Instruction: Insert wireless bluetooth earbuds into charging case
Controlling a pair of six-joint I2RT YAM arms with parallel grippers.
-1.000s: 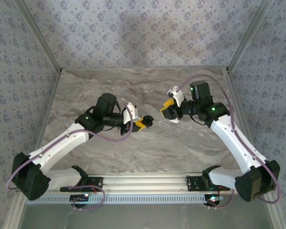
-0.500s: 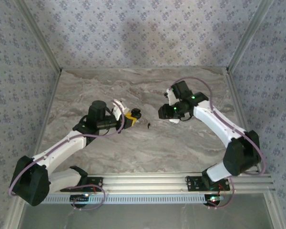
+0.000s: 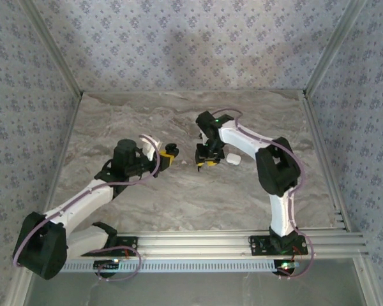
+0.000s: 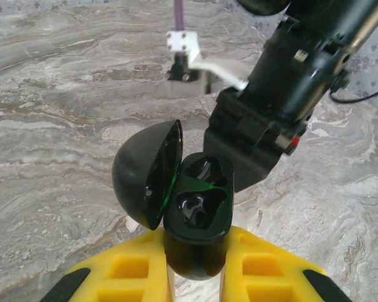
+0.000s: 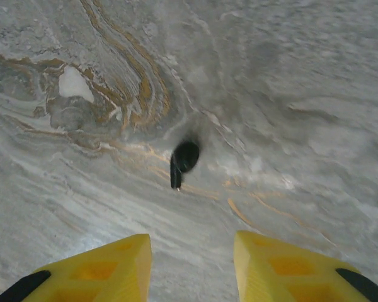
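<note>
My left gripper (image 4: 195, 255) is shut on a glossy black charging case (image 4: 198, 204). Its lid (image 4: 142, 179) hangs open to the left, and both wells inside look empty. From above, that gripper (image 3: 168, 155) holds the case (image 3: 171, 149) just left of the table's middle. A small black earbud (image 5: 184, 157) with a short stem lies on the marble ahead of my right gripper (image 5: 192, 255). That gripper is open, with nothing between its yellow fingers (image 5: 107, 267). In the top view the right gripper (image 3: 204, 159) points down, close to the right of the case.
A small white pebble-like object (image 3: 233, 158) lies on the table just right of the right gripper. The right arm's black wrist (image 4: 271, 107) looms right behind the held case. Patterned walls and metal rails (image 3: 319, 146) bound the marble table (image 3: 134, 115).
The right arm has swung left and folded in, bringing its gripper down near the table's middle. The left gripper has drawn back to the left with the case.
</note>
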